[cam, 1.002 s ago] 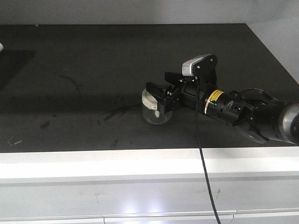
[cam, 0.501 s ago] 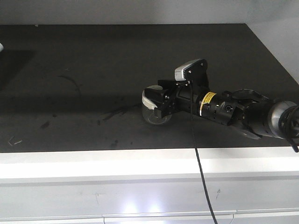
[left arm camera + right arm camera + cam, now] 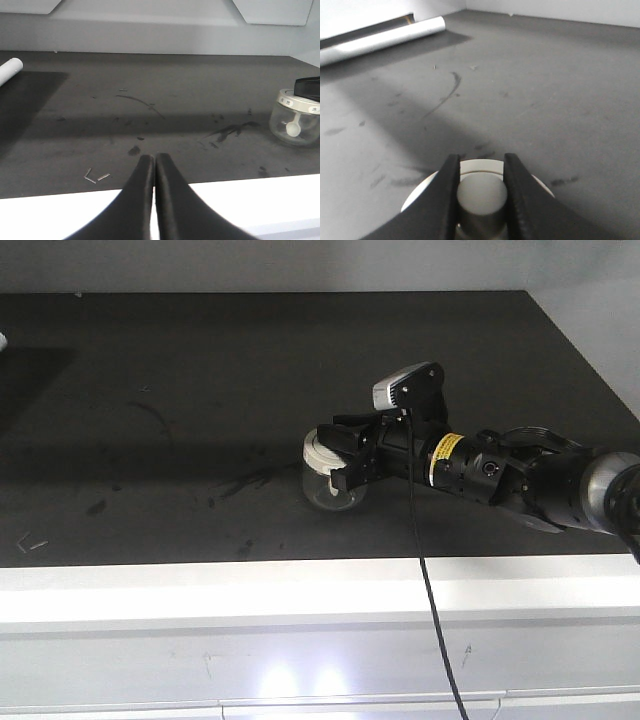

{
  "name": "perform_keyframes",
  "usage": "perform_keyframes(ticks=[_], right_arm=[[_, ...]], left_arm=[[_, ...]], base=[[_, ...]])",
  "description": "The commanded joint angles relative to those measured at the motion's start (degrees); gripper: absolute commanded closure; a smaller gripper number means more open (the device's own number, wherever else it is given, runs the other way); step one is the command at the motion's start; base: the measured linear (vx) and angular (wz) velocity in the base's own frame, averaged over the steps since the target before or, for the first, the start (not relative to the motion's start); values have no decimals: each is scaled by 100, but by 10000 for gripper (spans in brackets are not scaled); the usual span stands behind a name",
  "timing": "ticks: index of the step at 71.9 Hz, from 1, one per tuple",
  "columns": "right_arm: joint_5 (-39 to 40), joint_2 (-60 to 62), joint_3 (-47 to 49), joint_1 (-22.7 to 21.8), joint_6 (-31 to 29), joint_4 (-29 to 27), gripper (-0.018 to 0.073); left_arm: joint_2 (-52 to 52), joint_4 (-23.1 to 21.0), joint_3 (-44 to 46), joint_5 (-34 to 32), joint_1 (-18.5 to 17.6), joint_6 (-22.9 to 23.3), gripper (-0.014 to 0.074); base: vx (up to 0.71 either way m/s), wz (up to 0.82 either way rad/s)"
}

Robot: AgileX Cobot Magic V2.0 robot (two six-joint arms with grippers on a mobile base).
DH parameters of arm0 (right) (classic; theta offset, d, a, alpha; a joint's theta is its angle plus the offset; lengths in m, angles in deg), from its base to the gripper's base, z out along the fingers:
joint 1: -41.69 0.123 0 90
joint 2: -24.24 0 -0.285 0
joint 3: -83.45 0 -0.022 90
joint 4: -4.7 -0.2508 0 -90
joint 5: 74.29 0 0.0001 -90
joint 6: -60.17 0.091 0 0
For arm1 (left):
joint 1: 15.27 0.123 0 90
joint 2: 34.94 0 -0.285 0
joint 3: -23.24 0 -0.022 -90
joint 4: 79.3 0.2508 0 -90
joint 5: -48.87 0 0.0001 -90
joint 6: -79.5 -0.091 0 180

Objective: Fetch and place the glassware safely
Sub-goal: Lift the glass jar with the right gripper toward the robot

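Right wrist-mounted view alone shows claw (image 3: 481, 167) clamping knob (image 3: 481, 196) of jar (image 3: 325, 490).

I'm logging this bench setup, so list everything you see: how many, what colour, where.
countertop: one, dark grey, scuffed
jar: one, clear glass with cream lid, right of centre on countertop
tube: one, white, far left
metal slivers: about three, pale, front left
cabinet front: one, white, below countertop
cable: one, black, hanging across cabinet front
left gripper: one, black, jaws shut, empty, over front edge
right gripper: one, black, jaws shut on jar's knob
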Motion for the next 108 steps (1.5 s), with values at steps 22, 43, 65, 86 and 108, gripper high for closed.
perform_keyframes(ticks=[22,43,65,86,108], right_arm=[[-883,1661,-194,-11,506,-53,561],[-1240,2930,-1204,-11,511,-57,560],[-1924,4819,-2479,-11,616,-133,560],[-2327,6457,-3466,-11,993,-205,560],[-2276,7186,-4198,-6,1165,-191,560]], left_arm=[[-63,-55,138,-457,-46,49,603],[-63,-55,138,-457,-46,49,603],[-63,-55,138,-457,-46,49,603],[-63,-55,138,-457,-46,49,603],[-63,-55,138,-457,-46,49,603]], base=[[0,0],[0,0],[0,0],[0,0],[0,0]])
